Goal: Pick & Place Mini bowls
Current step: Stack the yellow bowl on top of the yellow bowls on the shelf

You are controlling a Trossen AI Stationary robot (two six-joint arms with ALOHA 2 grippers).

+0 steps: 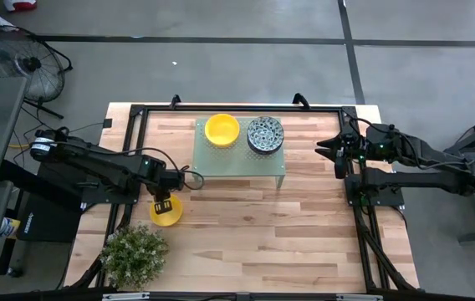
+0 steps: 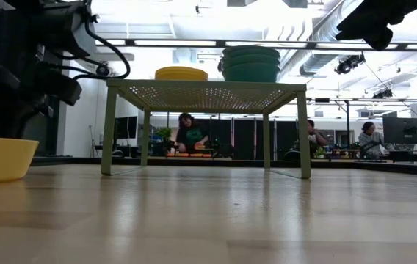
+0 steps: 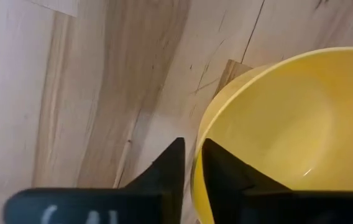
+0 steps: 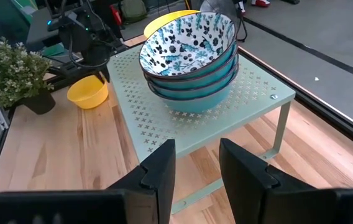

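The mini bowls are split between two places. One yellow bowl (image 1: 166, 211) sits alone on the bench (image 1: 288, 234), in front of the pale green stand (image 1: 239, 159) and near the potted plant (image 1: 134, 253). The rest are on top of the stand: a yellow stack (image 1: 222, 129) beside a patterned stack (image 1: 265, 134).

The left gripper (image 3: 190, 163) is down at the lone yellow bowl, its jaws drawn close together with the bowl's rim between them but not yet pinched, one finger outside the wall and one inside. The right gripper (image 4: 196, 163) waits over the bench's right side, well apart from the stand, jaws apart and holding nothing.

Risks, as I judge them: the hold will be on a thin, curved rim near one edge, so the bowl could swing or tilt when lifted and slip free. If the grip is shallow, the smooth wall may slide out between the fingers. Carrying it toward the stand, a hanging bowl could clip the stand's edge or knock the yellow stack. Setting it onto that stack off-centre might leave it cocked.

Count: one yellow bowl on the bench. The patterned stack shows three rims clearly in the right wrist view; a fourth may be there, but I cannot tell. The yellow stack's number cannot be read from these views. One stand, one plant, two arms.
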